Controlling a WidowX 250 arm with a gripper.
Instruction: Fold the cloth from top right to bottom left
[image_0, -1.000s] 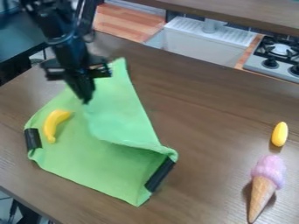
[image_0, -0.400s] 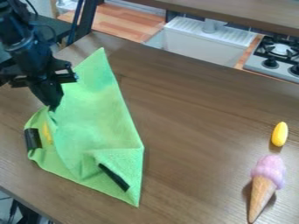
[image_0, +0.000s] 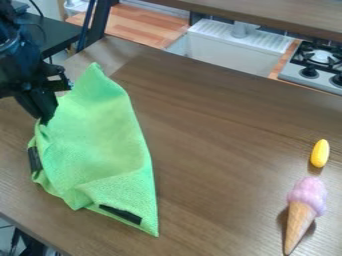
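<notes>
The black gripper (image_0: 44, 120) is at the left of the view, pointing down, shut on the left edge of the green cloth (image_0: 103, 140). The cloth lies folded over itself, its upper layer loose and rippled, with a peak at the top and a pointed corner at the bottom right. A black patch (image_0: 121, 214) shows near its lower edge, and another black patch (image_0: 35, 159) at its left edge.
At the right of the table (image_0: 220, 160) lie a yellow oval object (image_0: 320, 153) and a toy ice cream cone (image_0: 301, 220). A white sink (image_0: 230, 47) and a stove (image_0: 314, 65) stand beyond the table's far edge.
The gripper has moved left and slightly down, drawing the cloth's layer with it. That layer now covers the yellow banana, and the cloth's right side has shifted left.
</notes>
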